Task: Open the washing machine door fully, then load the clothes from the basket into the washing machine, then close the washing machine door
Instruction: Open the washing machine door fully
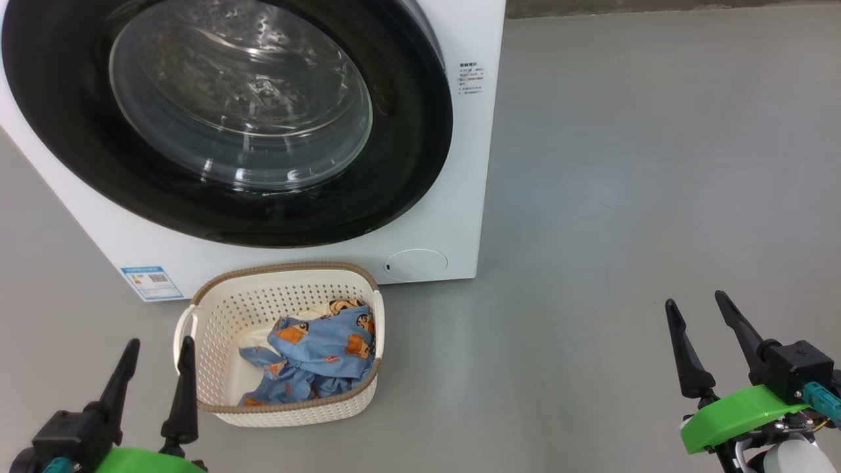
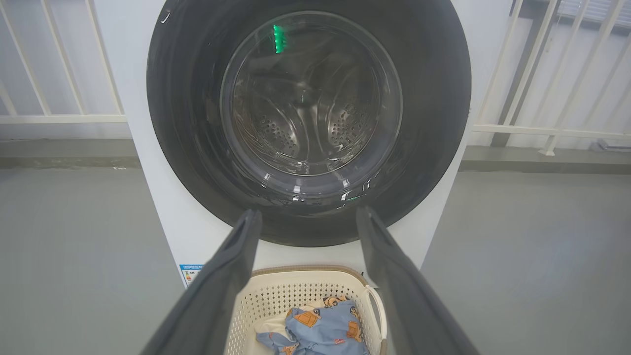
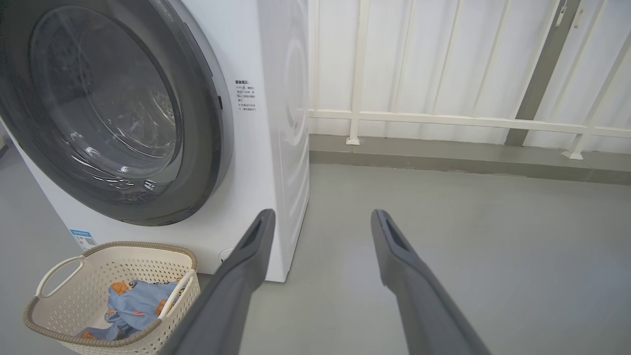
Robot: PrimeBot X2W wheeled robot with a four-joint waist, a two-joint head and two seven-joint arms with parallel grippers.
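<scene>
The head camera gives me both tools at once. The left gripper (image 1: 161, 341) is at the lower left, fingers spread and holding nothing, just beside the near left corner of the basket (image 1: 282, 295). The right gripper (image 1: 695, 299) is spread just as wide and also empty, well apart over bare floor (image 1: 624, 197).

The left wrist camera looks square at the washing machine door (image 2: 308, 123). Through its glass I see the steel drum holes, which the head view blurs with glare. The right wrist camera catches the washing machine (image 3: 291, 123) at an angle, showing its white side panel and a pale railing (image 3: 443, 121) along the floor's far edge.

The door is shut flat on the machine's front and faces me. The basket stands on the floor against the foot of the machine, right under the door, its handle-to-handle line running along the front. It sits between a blue label sticker (image 1: 151, 282) and the round filter cap (image 1: 415, 264). The clothes (image 1: 322, 355) lie bunched toward the basket's right side, blue bear print over a cream piece.

In the left wrist view the basket lies between that gripper and the door.
</scene>
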